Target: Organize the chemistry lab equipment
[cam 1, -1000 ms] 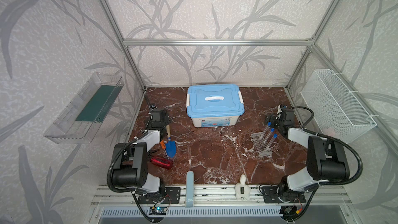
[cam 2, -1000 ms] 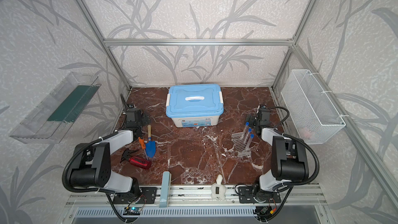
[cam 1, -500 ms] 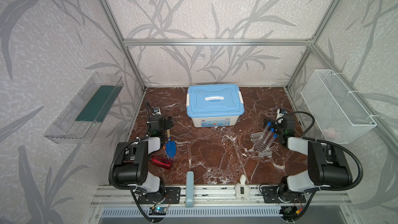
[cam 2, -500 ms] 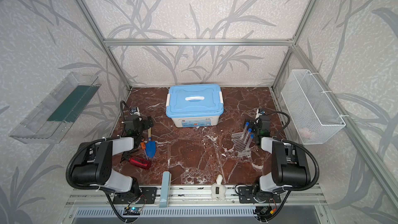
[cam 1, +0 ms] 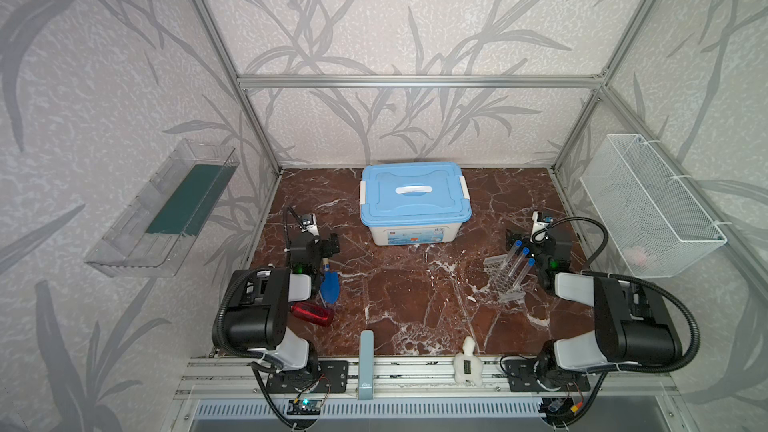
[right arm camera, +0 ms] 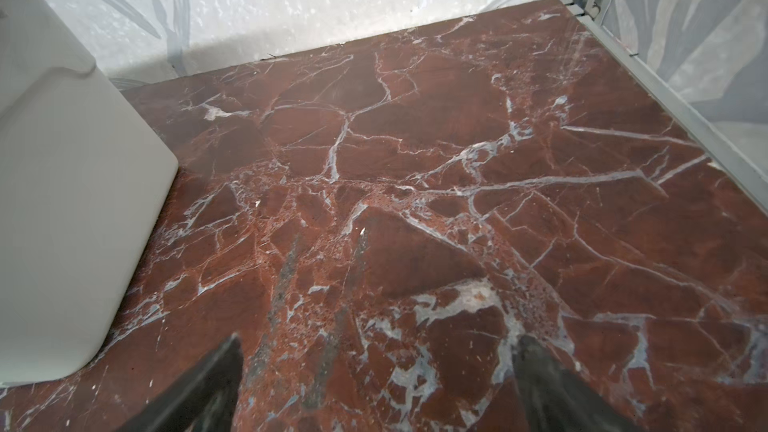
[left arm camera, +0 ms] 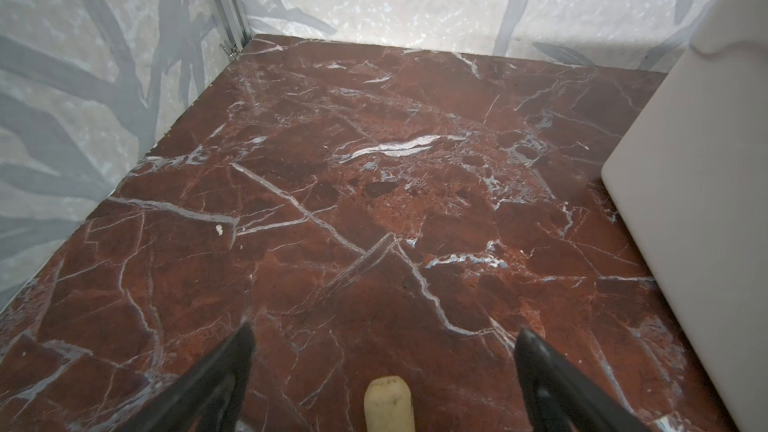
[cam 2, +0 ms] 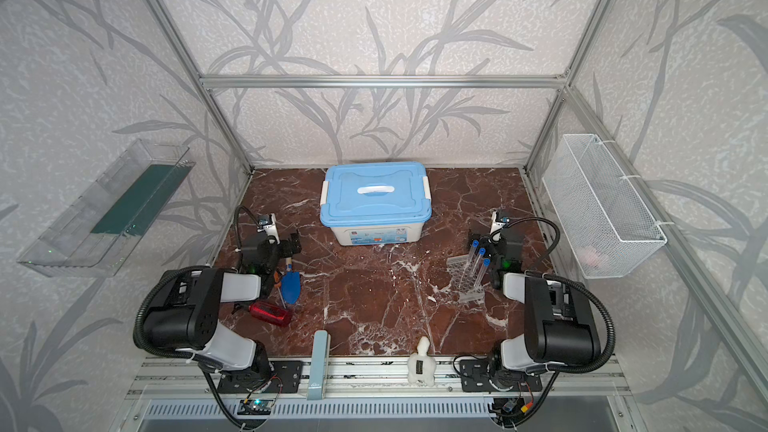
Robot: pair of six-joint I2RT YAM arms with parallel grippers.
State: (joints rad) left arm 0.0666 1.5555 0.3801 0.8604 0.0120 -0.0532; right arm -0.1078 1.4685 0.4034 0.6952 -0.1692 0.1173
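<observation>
The chemistry lab equipment in sight is a clear perforated rack [cam 1: 505,280] [cam 2: 465,284] on the right of the marble floor, with three blue-capped test tubes [cam 1: 519,261] [cam 2: 478,265] leaning in it. My right gripper [cam 1: 513,239] [cam 2: 476,239] [right arm camera: 378,342] hovers open and empty just behind the tubes, facing the back wall. My left gripper [cam 1: 331,243] [cam 2: 294,243] [left arm camera: 384,334] is open on the left, holding nothing. The tip of a pale wooden handle [left arm camera: 388,405] lies below and between its fingers.
A blue-lidded white box [cam 1: 415,197] [cam 2: 376,197] stands at the back centre; its wall [left arm camera: 698,201] [right arm camera: 62,201] shows in both wrist views. A blue trowel [cam 1: 330,286] and a red-handled tool [cam 1: 311,313] lie by the left arm. A wire basket [cam 1: 648,209] hangs right, a clear shelf [cam 1: 162,209] left.
Both grippers have shifted only slightly, staying open and empty. The rack, tubes and tools have not moved.
</observation>
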